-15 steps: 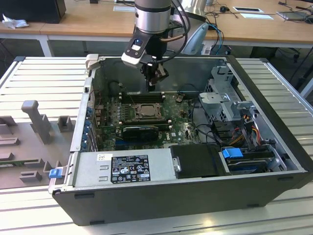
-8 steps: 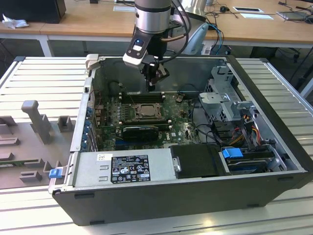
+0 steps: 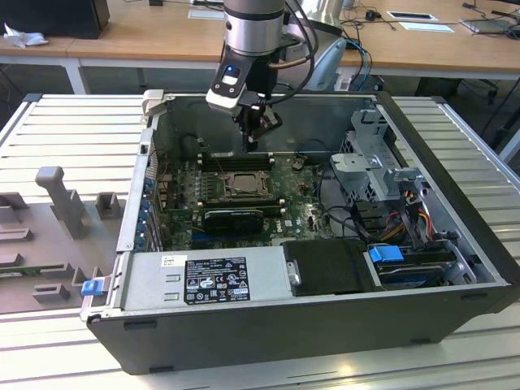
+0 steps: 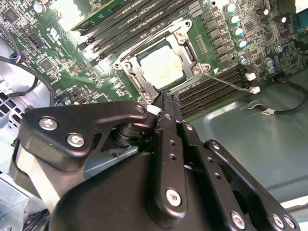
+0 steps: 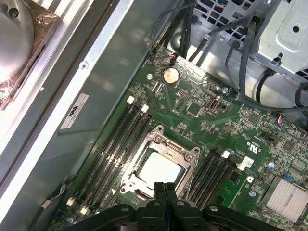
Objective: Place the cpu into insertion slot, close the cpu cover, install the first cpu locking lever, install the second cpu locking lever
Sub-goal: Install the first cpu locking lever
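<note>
The cpu (image 4: 161, 65) lies flat in the socket on the green motherboard, its pale top showing through the window of the cpu cover (image 4: 186, 44). The silver cover frame lies down around the chip. A thin wire lever (image 4: 226, 81) sticks out from one socket corner over the memory slots; another (image 4: 144, 42) runs along the socket's edge. In the first wrist view the cpu (image 5: 159, 166) and cover (image 5: 169, 143) sit just beyond my gripper (image 5: 165, 186), which is shut and holds nothing. In the exterior view my gripper (image 3: 250, 145) hangs above the socket (image 3: 244, 184).
Black memory slots (image 5: 122, 132) flank the socket on both sides. A long black card (image 3: 234, 218) sits in front of the socket. Drive cage and cables (image 3: 382, 175) fill the exterior view's right of the case; the power supply (image 3: 203, 280) lies along the front. The case wall (image 5: 96, 82) runs close by.
</note>
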